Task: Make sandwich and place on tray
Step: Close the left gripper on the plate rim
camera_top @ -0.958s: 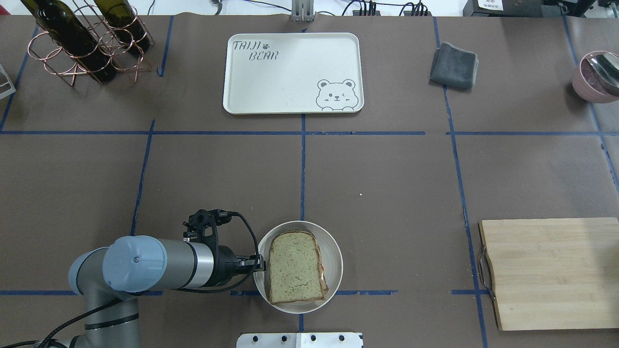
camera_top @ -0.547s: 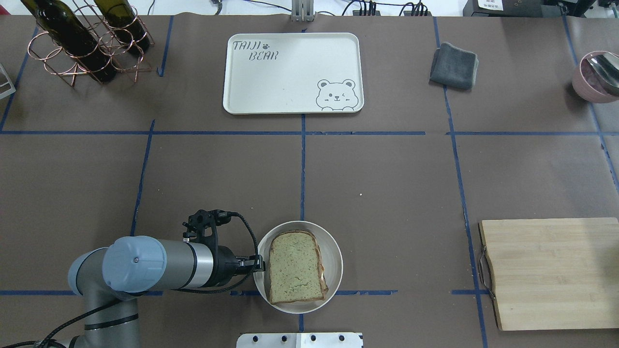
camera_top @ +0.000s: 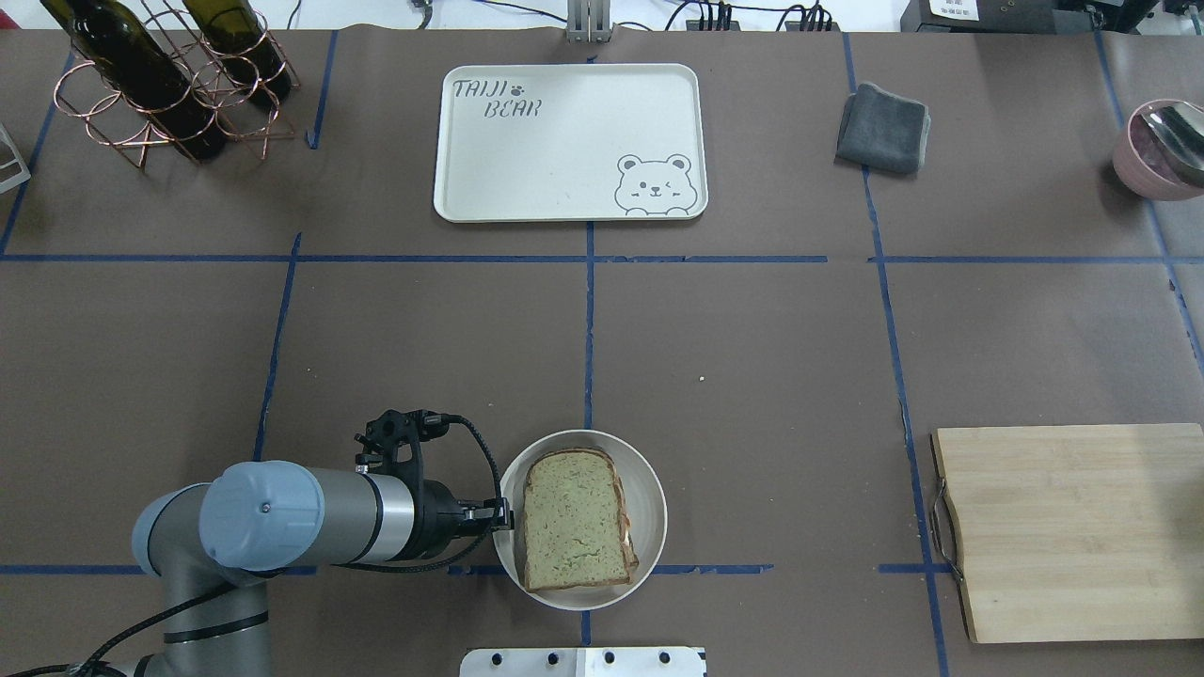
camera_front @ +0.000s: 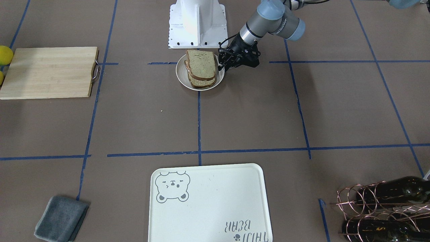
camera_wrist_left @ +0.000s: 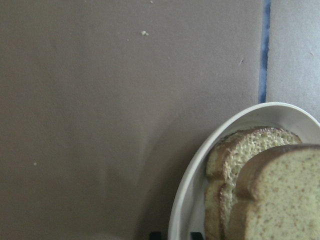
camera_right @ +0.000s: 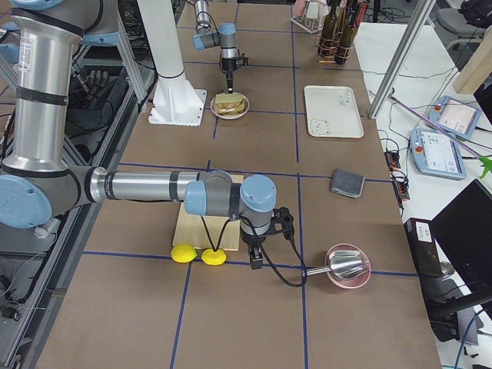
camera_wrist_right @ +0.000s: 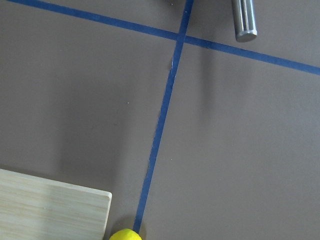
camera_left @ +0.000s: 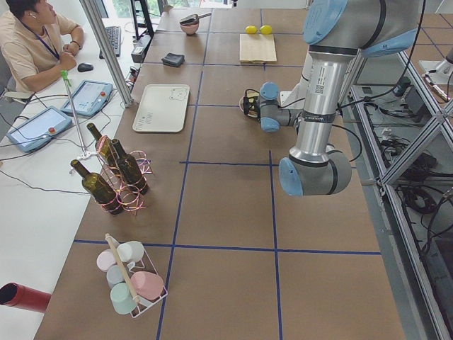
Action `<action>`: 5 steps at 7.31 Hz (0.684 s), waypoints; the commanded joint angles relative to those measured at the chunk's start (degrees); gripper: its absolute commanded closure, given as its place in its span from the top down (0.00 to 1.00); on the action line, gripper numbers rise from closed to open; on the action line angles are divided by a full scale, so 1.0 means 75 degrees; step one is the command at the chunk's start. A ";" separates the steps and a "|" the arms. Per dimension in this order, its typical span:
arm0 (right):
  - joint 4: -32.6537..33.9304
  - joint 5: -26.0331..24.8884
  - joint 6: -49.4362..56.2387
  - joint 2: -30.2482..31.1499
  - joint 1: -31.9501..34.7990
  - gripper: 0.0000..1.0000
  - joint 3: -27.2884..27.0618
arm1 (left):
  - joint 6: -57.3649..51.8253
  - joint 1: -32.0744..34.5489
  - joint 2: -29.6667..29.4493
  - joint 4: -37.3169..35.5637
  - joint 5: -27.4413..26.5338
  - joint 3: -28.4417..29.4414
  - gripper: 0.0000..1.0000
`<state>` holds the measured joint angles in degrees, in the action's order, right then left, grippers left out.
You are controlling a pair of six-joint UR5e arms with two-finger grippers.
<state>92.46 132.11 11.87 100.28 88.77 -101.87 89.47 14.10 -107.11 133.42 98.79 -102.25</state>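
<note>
- At the robot's own edge of the counter, the left tool is pinched narrow on the bowl rim, one finger inside and one outside.
- The sandwich sits in that bowl, slices a bit offset.
- The tray is well apart, on the far side.
- The right tool hangs near two lemons; can't tell how wide it is.
</note>
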 commanded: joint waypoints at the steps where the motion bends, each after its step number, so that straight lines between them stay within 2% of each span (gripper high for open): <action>1: 0.0000 -0.0001 0.0000 -0.0011 0.0000 1.00 0.0000 | 0.0000 -0.0005 0.0008 0.0000 0.0000 0.0004 0.31; 2: 0.0000 -0.0001 0.0000 -0.0012 0.0000 1.00 0.0000 | 0.0000 -0.0005 0.0008 0.0000 0.0000 0.0004 0.26; 4: 0.0000 0.0010 0.0000 -0.0012 0.0000 1.00 0.0000 | 0.0000 -0.0005 0.0008 0.0000 0.0000 0.0004 0.00; 5: 0.0000 0.0010 0.0000 -0.0012 0.0000 1.00 -0.0011 | 0.0000 -0.0005 0.0020 0.0000 0.0000 -0.0019 0.00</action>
<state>92.46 132.18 11.87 100.20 88.77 -101.88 89.47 14.07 -107.02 133.41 98.79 -102.25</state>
